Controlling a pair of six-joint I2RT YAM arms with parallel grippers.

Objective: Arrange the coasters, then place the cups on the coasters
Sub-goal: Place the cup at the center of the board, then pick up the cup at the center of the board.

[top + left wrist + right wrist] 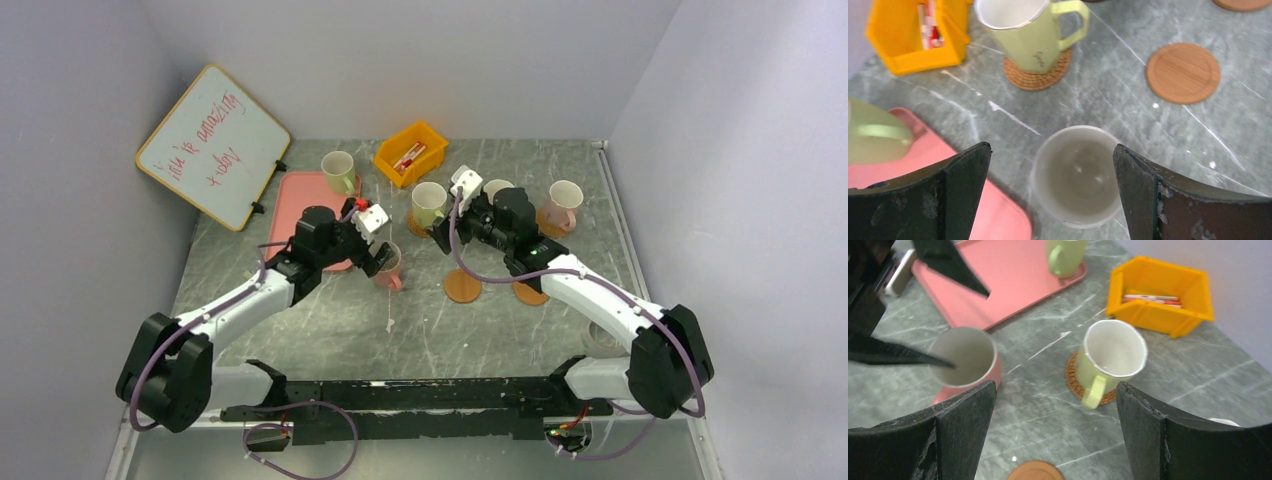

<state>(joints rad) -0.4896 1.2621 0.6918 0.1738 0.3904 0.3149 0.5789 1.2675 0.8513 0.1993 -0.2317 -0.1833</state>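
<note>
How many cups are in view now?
5. One green cup on the pink tray; second green cup on the woven coaster; near pink cup below the open left hand; far pink cup at right; white-rimmed cup partly hidden behind the right arm.

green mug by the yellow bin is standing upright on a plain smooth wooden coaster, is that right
Not quite. The green mug by the yellow bin does stand upright, but it is on the woven coaster, not a plain smooth wooden one. The left wrist view shows the braided texture. The plain wooden coaster lies bare to one side.
</note>
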